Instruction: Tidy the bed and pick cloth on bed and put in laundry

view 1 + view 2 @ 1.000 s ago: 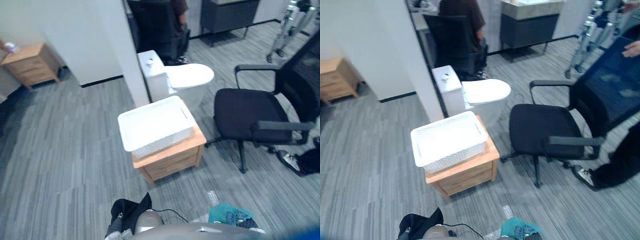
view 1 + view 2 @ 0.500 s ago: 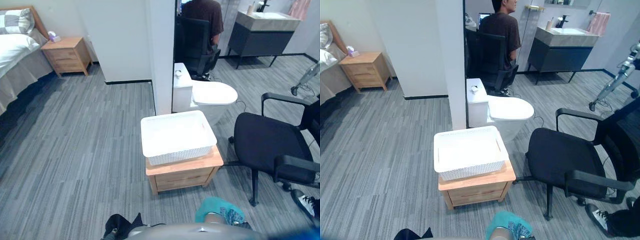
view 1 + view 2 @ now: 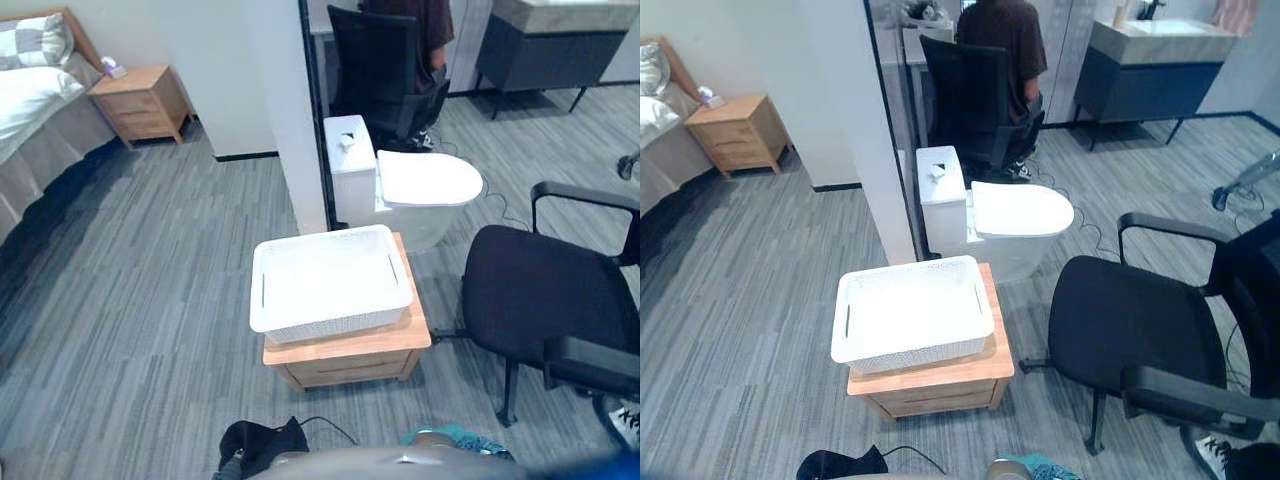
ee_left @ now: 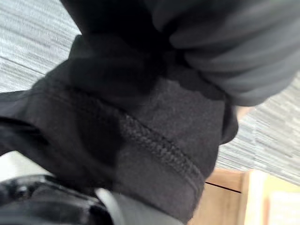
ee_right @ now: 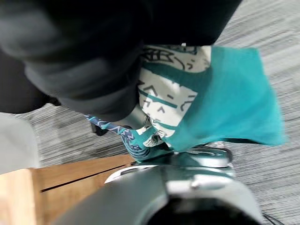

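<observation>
The black cloth [image 4: 154, 126] hangs over the left hand [image 4: 243, 56]; I can't tell its grip. The right hand [image 5: 75, 70] has its fingers [image 5: 213, 153] curled round the teal cloth [image 5: 234, 103]. Both cloths are apart from the white basket [image 3: 330, 236].

Held low and close in: the left hand [image 4: 234, 49] is draped in black cloth [image 4: 140, 140], the right hand [image 5: 79, 70] has teal cloth [image 5: 229, 103] held in its fingers.

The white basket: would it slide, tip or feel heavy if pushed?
Probably light: the white basket looks empty, with openwork walls. Low and wide, so it likely slides, not tips. It nearly fills the wooden cabinet top, so could slip off.
</observation>
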Robot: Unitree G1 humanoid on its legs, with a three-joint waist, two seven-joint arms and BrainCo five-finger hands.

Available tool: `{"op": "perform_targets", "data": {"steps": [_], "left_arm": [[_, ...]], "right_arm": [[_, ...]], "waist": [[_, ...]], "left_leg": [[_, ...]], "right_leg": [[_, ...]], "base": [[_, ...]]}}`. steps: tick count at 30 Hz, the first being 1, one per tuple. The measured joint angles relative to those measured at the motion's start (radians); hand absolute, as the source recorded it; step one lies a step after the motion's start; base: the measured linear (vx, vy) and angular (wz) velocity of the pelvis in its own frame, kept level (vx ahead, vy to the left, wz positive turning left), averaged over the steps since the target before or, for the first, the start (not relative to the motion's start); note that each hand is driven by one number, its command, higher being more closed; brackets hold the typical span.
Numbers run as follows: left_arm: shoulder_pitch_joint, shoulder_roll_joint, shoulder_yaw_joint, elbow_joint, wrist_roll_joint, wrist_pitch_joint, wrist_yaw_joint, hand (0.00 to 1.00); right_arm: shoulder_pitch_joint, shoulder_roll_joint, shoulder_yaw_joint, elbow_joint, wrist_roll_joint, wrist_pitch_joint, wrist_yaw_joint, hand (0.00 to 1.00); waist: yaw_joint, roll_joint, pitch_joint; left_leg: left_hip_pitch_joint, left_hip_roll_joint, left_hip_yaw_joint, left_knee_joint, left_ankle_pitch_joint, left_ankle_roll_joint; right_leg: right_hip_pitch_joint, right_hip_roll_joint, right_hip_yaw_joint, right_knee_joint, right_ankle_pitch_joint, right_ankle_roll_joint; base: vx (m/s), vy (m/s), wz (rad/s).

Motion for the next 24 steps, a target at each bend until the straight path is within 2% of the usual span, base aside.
{"op": "perform_targets", "data": {"steps": [2, 4, 6, 8, 9, 10, 11, 12, 13, 15, 18, 19, 20, 21, 23, 24], "left_arm": [[-0.003, -0.002, -0.002, -0.007, -0.001, -0.003, 0.003, 1.00], [-0.003, -0.006, -0.013, -0.006, 0.000, -0.003, 0.004, 1.00], [-0.005, -0.016, -0.028, -0.004, 0.003, -0.003, 0.003, 1.00], [-0.006, -0.015, -0.059, -0.002, 0.006, -0.002, 0.003, 1.00], [-0.008, -0.010, -0.063, -0.003, 0.006, -0.002, 0.002, 1.00], [-0.007, 0.007, -0.068, -0.002, 0.006, -0.003, 0.002, 1.00], [-0.008, 0.017, -0.084, -0.002, 0.006, -0.005, 0.002, 1.00], [-0.008, 0.015, -0.097, -0.003, 0.006, -0.007, 0.002, 1.00], [-0.005, 0.004, -0.126, -0.002, 0.006, -0.009, 0.001, 1.00], [-0.006, 0.021, -0.151, -0.003, 0.006, -0.011, -0.003, 1.00], [-0.003, 0.054, -0.162, -0.001, 0.010, -0.012, -0.006, 1.00], [-0.003, 0.057, -0.166, -0.001, 0.012, -0.010, -0.006, 1.00], [-0.004, 0.057, -0.169, -0.001, 0.026, -0.009, -0.007, 1.00], [-0.005, 0.066, -0.170, 0.000, 0.047, -0.007, -0.022, 1.00], [-0.005, 0.073, -0.176, 0.002, 0.047, -0.006, -0.026, 1.00], [-0.005, 0.076, -0.176, 0.012, 0.048, -0.001, -0.026, 1.00]], "right_arm": [[0.004, 0.002, 0.001, -0.011, 0.000, 0.000, -0.001, 1.00], [0.014, -0.003, 0.001, -0.025, -0.001, 0.001, -0.001, 1.00], [0.014, -0.016, 0.000, -0.033, -0.010, 0.002, 0.000, 1.00], [0.020, -0.024, -0.003, -0.037, -0.019, 0.004, 0.001, 1.00], [0.020, -0.022, 0.002, -0.037, -0.019, 0.005, 0.001, 1.00], [0.019, -0.012, 0.016, -0.037, -0.019, 0.006, 0.001, 1.00], [0.012, -0.006, 0.021, -0.037, -0.020, 0.007, 0.000, 1.00], [0.013, -0.012, 0.021, -0.038, -0.020, 0.007, 0.000, 1.00], [0.022, -0.031, 0.020, -0.034, -0.021, 0.009, 0.000, 1.00], [0.016, -0.026, 0.031, -0.038, -0.032, 0.011, 0.000, 1.00], [0.005, -0.003, 0.041, -0.037, -0.043, 0.011, 0.002, 1.00], [0.004, -0.002, 0.041, -0.037, -0.044, 0.011, 0.002, 1.00], [0.004, -0.002, 0.041, -0.037, -0.046, 0.011, 0.004, 1.00], [-0.002, 0.004, 0.041, -0.039, -0.047, 0.010, 0.007, 1.00], [-0.003, 0.007, 0.041, -0.043, -0.048, 0.005, 0.008, 1.00], [-0.008, 0.007, 0.041, -0.049, -0.048, -0.002, 0.007, 1.00]], "waist": [[0.000, 0.006, 0.005], [0.000, 0.014, -0.002], [-0.001, 0.033, -0.007], [-0.005, 0.060, -0.021], [-0.006, 0.052, -0.019], [0.001, 0.023, -0.009], [0.001, 0.006, -0.008], [-0.003, 0.018, -0.014], [-0.007, 0.051, -0.022], [-0.002, 0.040, -0.025], [-0.003, -0.002, -0.026], [-0.002, -0.004, -0.026], [0.000, -0.007, -0.026], [-0.001, -0.020, -0.019], [-0.002, -0.017, -0.004], [-0.006, -0.025, -0.002]], "left_leg": [[-0.064, 0.038, 0.002, 0.158, -0.007, 0.011], [-0.071, 0.054, 0.005, 0.202, -0.026, 0.008], [-0.046, 0.033, 0.003, 0.117, -0.056, 0.010], [-0.003, -0.022, 0.000, 0.000, -0.056, 0.015], [-0.008, -0.030, 0.001, 0.016, -0.055, 0.017], [-0.042, -0.053, -0.010, 0.082, -0.043, 0.037], [-0.049, -0.091, -0.033, 0.057, -0.086, 0.032], [-0.045, -0.108, -0.049, -0.012, -0.086, 0.035], [-0.036, -0.114, -0.051, -0.076, -0.040, 0.045], [-0.021, -0.137, -0.049, -0.104, -0.041, 0.043], [0.005, -0.162, -0.042, -0.179, -0.041, 0.043], [0.013, -0.163, -0.033, -0.194, -0.041, 0.043], [0.027, -0.167, -0.021, -0.219, -0.043, 0.042], [0.048, -0.181, -0.004, -0.250, -0.044, 0.041], [0.061, -0.191, 0.009, -0.265, -0.053, 0.040], [0.073, -0.193, 0.023, -0.273, -0.057, 0.039]], "right_leg": [[0.039, -0.001, -0.010, -0.029, 0.005, 0.002], [0.064, -0.001, -0.010, -0.046, 0.014, -0.012], [0.057, -0.001, 0.004, -0.044, 0.019, -0.004], [0.036, -0.004, 0.026, -0.048, 0.040, 0.008], [0.038, -0.013, 0.034, -0.057, 0.046, 0.010], [0.055, -0.057, 0.040, -0.081, 0.058, 0.021], [0.071, -0.092, 0.041, -0.097, 0.068, 0.034], [0.072, -0.096, 0.039, -0.100, 0.072, 0.039], [0.078, -0.083, 0.038, -0.118, 0.078, 0.057], [0.085, -0.106, 0.042, -0.145, 0.095, 0.071], [0.072, -0.118, 0.056, -0.143, 0.100, 0.083], [0.059, -0.118, 0.060, -0.134, 0.098, 0.085], [0.039, -0.119, 0.069, -0.106, 0.087, 0.090], [-0.005, -0.134, 0.091, -0.018, 0.048, 0.094], [-0.051, -0.144, 0.116, 0.094, 0.021, 0.090], [-0.112, -0.148, 0.129, 0.209, 0.019, 0.087]], "base": [[0.04, -0.047, 0.12], [0.07, 0.013, 0.04], [0.10, 0.092, -0.14], [0.15, 0.164, -0.26], [0.07, 0.175, -0.20], [-0.03, 0.128, -0.12], [-0.07, 0.128, -0.03], [-0.06, 0.168, 0.08], [-0.02, 0.193, 0.09], [0.01, 0.192, -0.04], [-0.01, 0.110, -0.08], [-0.05, 0.069, -0.19], [-0.08, 0.067, -0.30], [-0.08, 0.051, -0.35], [-0.09, 0.016, -0.31], [-0.10, -0.006, -0.30]]}}
